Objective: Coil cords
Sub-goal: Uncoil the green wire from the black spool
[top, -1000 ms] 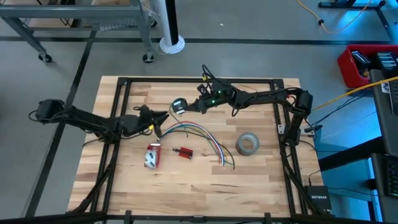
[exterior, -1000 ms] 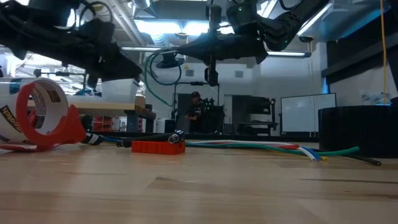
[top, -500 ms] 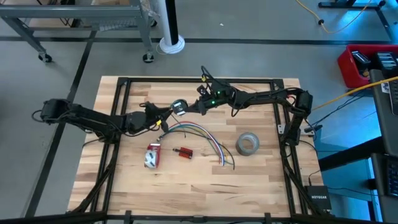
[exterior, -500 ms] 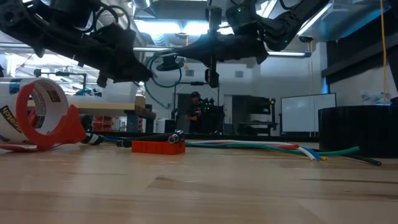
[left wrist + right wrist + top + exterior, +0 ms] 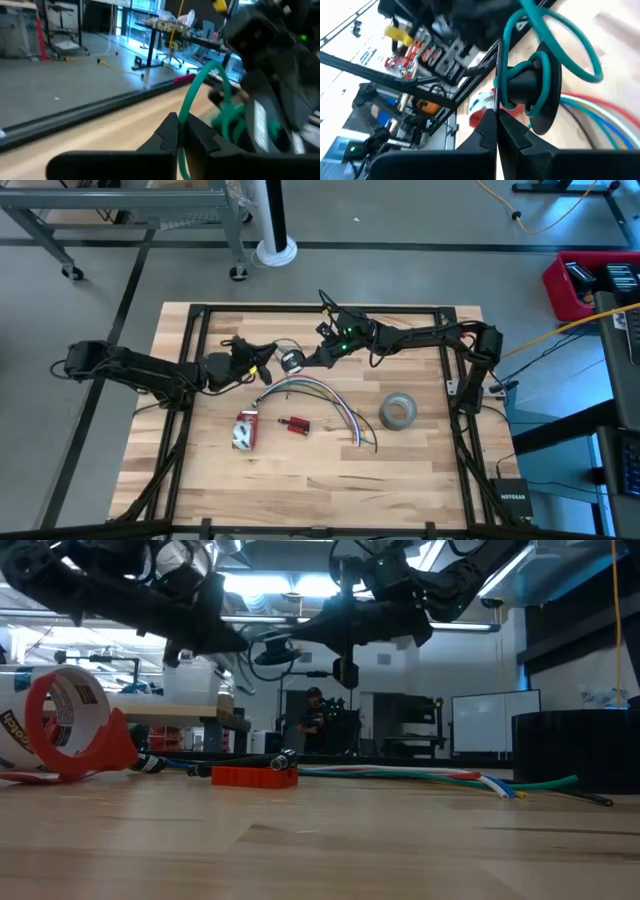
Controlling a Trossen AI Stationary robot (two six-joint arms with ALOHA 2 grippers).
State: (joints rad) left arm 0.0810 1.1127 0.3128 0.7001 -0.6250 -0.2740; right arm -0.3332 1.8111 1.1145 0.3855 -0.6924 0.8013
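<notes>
The left gripper, spread a moment earlier, had pinched the cord just beside the right gripper's clamped coil, ready to wind.

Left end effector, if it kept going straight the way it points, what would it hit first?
Probably the right end effector, right ahead of the left end effector, with the teal cord strung between them. Depth is unclear, so it might pass alongside.
</notes>
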